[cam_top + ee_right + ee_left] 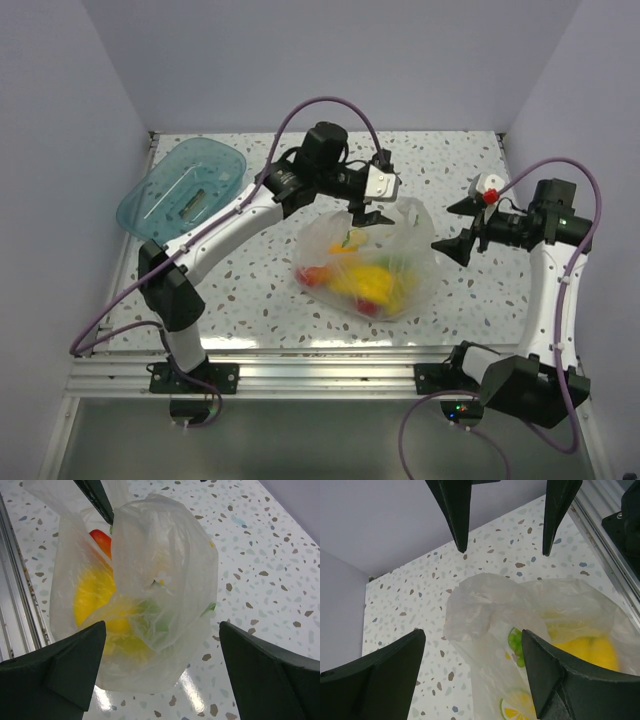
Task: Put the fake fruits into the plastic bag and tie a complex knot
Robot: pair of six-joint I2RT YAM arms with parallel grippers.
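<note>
Setting: speckled white desk [250,290] between plain pale walls, with a teal tray [185,190] at the far left.
Top view, task's things: the plastic bag [365,265] lies mid-desk with the fake fruits [365,282] inside it and its loose top at the far side.
Top view, claws: the left claw [375,192] hangs over the bag's far top edge. The right claw [450,228] is just beside the bag's right flank and faces it.
Left wrist view: the jaws are spread and grasp nothing. Crumpled bag plastic and green grapes [516,642] lie beneath them.
Right wrist view: the jaws are released and empty. The bag is straight ahead with two upright flaps, and a yellow banana bunch [92,597] and a red piece [100,540] show through.
Key relation: the bag sits between the claws, and the left claw is nearer its top.
Judgement: loading looks done, and gathering the flaps for the knot comes next.
</note>
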